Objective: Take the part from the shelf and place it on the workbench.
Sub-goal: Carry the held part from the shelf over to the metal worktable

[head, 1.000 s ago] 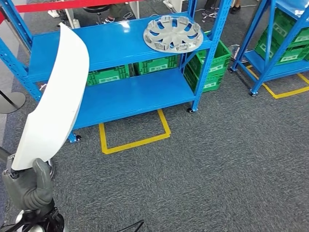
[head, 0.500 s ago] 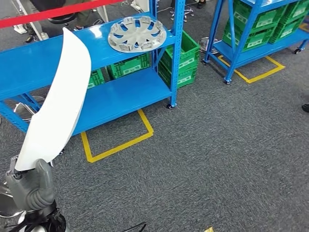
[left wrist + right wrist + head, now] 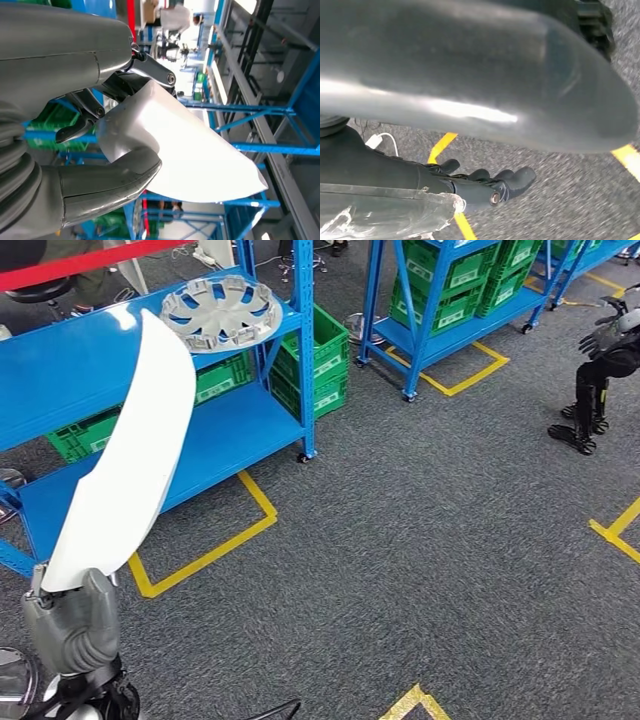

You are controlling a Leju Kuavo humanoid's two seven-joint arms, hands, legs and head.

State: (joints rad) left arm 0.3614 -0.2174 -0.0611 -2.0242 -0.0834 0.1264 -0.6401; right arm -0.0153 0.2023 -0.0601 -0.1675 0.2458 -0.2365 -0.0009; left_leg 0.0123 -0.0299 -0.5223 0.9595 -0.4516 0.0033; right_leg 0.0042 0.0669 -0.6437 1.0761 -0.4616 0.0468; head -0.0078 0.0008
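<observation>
While the left hand (image 3: 72, 625) grips the white curved part (image 3: 124, 460) by its lower end, the panel stands nearly upright, its tip rising in front of the blue shelf (image 3: 68, 365). Left wrist view: thumb below and fingers (image 3: 81, 117) above are clamped on the part's narrow end (image 3: 124, 135), the broad blade projecting away from the palm. Judgement: holding it upright by the end keeps the long panel close to the body and off the shelf posts during carrying. Part is off the shelf; no bench visible, so the carry step is in hand and placement not yet done. A silver wheel cover (image 3: 219, 312) lies on the shelf top, green crates (image 3: 317, 360) beneath. Right hand (image 3: 493, 182) hangs over grey carpet, fingers loosely curled, holding nothing.
</observation>
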